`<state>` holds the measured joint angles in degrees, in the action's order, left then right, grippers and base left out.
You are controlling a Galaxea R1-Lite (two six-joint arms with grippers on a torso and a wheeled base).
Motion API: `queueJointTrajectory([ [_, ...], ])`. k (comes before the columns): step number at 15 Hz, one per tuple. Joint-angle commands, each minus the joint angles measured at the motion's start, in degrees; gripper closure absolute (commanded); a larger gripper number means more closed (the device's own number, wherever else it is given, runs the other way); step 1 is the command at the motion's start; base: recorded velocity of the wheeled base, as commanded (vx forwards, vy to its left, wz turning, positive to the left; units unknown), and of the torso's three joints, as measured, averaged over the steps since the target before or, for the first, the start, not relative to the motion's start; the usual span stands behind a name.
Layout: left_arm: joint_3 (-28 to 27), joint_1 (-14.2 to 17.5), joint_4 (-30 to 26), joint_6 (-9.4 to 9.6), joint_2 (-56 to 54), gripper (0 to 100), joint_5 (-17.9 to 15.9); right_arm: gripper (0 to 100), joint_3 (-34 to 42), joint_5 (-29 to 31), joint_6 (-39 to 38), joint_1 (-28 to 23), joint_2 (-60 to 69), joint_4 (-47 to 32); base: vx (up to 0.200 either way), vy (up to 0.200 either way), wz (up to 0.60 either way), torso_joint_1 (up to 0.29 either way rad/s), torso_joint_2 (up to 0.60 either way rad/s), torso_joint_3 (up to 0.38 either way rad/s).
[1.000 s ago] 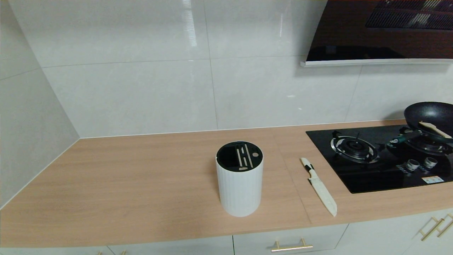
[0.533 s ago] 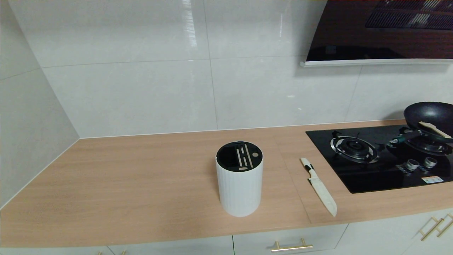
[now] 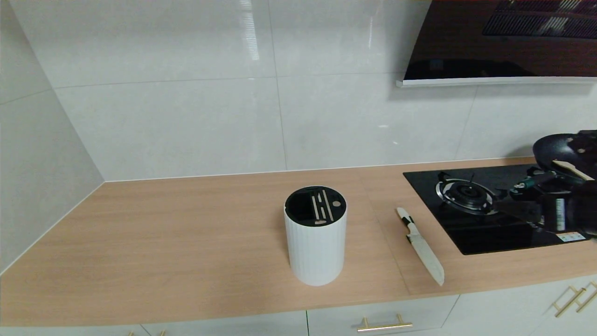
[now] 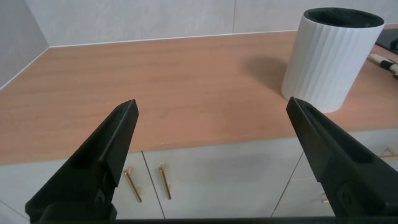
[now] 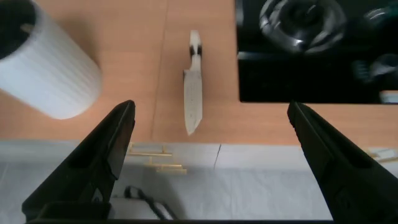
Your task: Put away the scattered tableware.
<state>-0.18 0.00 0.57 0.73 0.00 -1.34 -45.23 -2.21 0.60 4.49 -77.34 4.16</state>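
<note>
Before me: wooden countertop [image 3: 186, 242], white tiled wall [image 3: 186, 93] behind. To my right: black gas hob [image 3: 471, 233]; dark wok [image 3: 552, 149] on it, wooden spatula [image 3: 571, 169] inside; range hood [image 3: 489, 42] above. Brass-handled drawers [image 3: 385, 324] below.

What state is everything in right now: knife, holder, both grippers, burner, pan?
Knife: lying flat on the counter, not gripped.
Holder: upright, nothing sticking out of its slots.
Left gripper: open, empty.
Right gripper: open, empty.
Burner: no flame visible.
Pan: on the stove, a spatula resting in it.
</note>
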Motion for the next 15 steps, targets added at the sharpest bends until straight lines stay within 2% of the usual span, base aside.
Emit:
queueJointTrajectory([
  [1,0.01,0.00,0.04,0.06,0.09,0,0.02,0,-2.41,1.24,0.11,1.23,-17.76,5.69,0.000,0.000,0.00,0.000,0.00,0.000],
  [4,0.01,0.00,0.04,0.06,0.09,0,-0.07,0,-2.94,1.85,0.19,1.75,-24.18,9.64,0.000,0.000,0.00,0.000,0.00,0.000],
  [9,0.01,0.00,0.04,-0.03,0.09,0,0.02,0,-3.20,2.12,0.11,2.81,-38.85,21.59,0.000,0.000,0.00,0.000,0.00,0.000],
  [15,0.01,0.00,0.04,-0.03,0.09,0,-0.07,0,-2.59,3.09,0.02,3.25,-45.89,30.82,0.000,0.000,0.00,0.000,0.00,0.000],
])
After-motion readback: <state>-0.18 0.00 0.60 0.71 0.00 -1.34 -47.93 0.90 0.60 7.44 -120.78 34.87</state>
